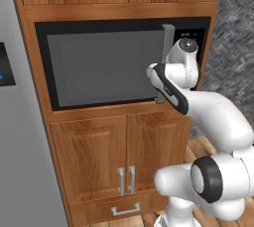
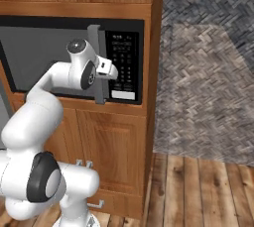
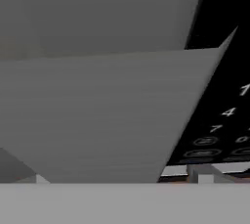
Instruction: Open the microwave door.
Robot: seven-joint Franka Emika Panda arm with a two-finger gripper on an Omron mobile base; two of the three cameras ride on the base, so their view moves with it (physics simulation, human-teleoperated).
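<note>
The white arm (image 1: 213, 117) reaches up to the grey bar handle (image 2: 94, 37) at the right edge of the microwave door (image 1: 104, 67). The gripper (image 2: 110, 67) sits against that handle beside the black keypad panel (image 2: 124, 65); I cannot tell how wide its jaws stand. The microwave (image 1: 44, 28) is built into wooden cabinets.

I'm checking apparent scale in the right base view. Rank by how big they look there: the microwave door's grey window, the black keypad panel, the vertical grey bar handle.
1. Matte grey window of the microwave door, though the arm hides part of it.
2. Narrow black keypad panel.
3. Vertical grey bar handle, partly hidden by the hand.
</note>
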